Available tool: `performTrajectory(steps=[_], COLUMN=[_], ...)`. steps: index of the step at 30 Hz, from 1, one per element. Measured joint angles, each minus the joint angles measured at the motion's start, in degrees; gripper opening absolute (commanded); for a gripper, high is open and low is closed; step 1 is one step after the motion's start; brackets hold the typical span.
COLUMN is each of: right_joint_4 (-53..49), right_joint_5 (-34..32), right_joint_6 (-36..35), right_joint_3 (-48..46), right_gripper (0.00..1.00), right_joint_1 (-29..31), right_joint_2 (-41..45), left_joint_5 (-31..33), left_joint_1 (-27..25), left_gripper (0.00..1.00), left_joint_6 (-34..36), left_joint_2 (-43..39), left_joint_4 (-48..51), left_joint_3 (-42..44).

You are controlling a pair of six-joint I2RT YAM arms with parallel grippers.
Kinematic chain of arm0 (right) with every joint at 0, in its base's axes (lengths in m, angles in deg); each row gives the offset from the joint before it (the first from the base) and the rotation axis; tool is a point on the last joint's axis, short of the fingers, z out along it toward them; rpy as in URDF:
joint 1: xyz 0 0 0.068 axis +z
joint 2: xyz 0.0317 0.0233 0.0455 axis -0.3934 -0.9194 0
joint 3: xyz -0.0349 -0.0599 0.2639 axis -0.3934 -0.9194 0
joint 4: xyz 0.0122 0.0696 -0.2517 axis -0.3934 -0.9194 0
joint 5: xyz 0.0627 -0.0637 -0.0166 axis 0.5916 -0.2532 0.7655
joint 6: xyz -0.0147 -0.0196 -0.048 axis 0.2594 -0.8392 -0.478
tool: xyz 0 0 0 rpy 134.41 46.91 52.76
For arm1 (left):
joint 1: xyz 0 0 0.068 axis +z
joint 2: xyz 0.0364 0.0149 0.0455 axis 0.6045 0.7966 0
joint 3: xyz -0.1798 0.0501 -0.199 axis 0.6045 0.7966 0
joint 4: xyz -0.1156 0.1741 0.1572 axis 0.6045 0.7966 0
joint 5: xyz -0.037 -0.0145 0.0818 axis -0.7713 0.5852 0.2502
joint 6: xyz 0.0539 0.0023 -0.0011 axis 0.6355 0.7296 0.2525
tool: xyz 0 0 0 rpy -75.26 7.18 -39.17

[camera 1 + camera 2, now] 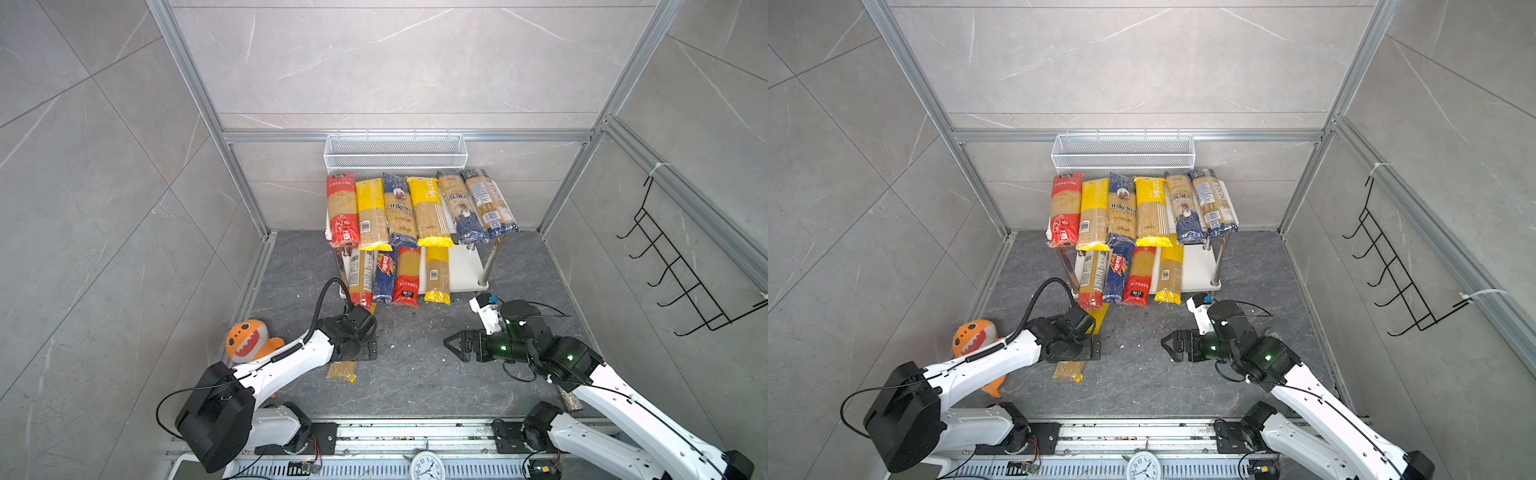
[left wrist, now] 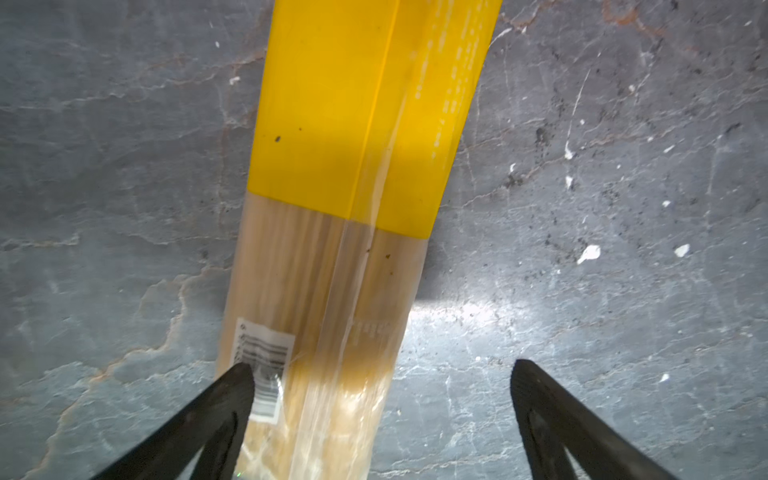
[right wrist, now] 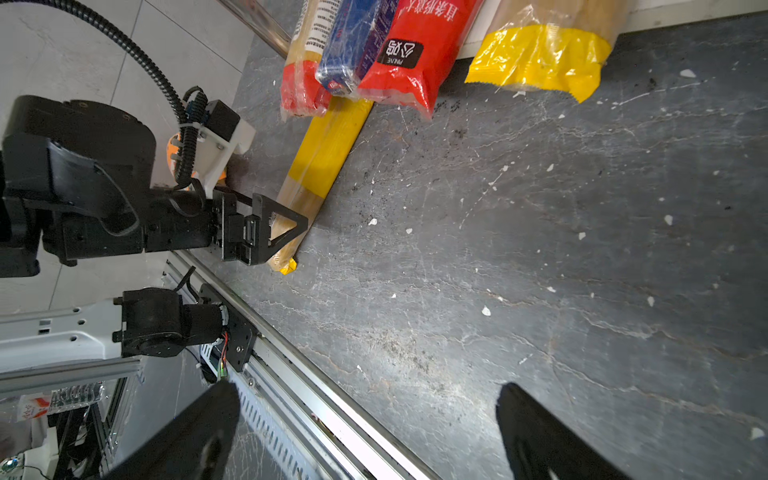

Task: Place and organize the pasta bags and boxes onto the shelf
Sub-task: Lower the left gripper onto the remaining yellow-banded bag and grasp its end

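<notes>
This is a robotics lab cell. Stone-look panels (image 1: 395,62) fill an aluminium frame (image 1: 282,136); the left arm (image 1: 282,365) and right arm (image 1: 615,390) mount on a metal rail (image 1: 415,432) by a clock (image 1: 427,465).

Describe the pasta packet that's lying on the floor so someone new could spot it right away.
Start at the white shelf by the back wall, then come forward over the dark floor to the left gripper. Beneath its open jaws lies a yellow-ended spaghetti packet, the only one on the floor instead of the shelf.
</notes>
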Motion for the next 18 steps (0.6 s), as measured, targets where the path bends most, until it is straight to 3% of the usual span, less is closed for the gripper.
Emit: performTrajectory(steps=[9,18], right_joint_4=[-1.38,-3.74], right_joint_5=[0.00,-0.07], right_joint_6=[0.57,0.81], right_joint_3=[0.00,0.90], right_gripper=[1.00,1.00], right_joint_1=[0.00,0.00], right_joint_2=[2.38,3.78], left_joint_5=[4.83,6.01], left_joint_1=[-0.26,0.44], left_gripper=[1.00,1.00], left_joint_6=[-0.96,-0.83], left_joint_2=[-3.17,3.52], left_joint_4=[-2.27,-10.49], left_joint_3=[4.98,5.97])
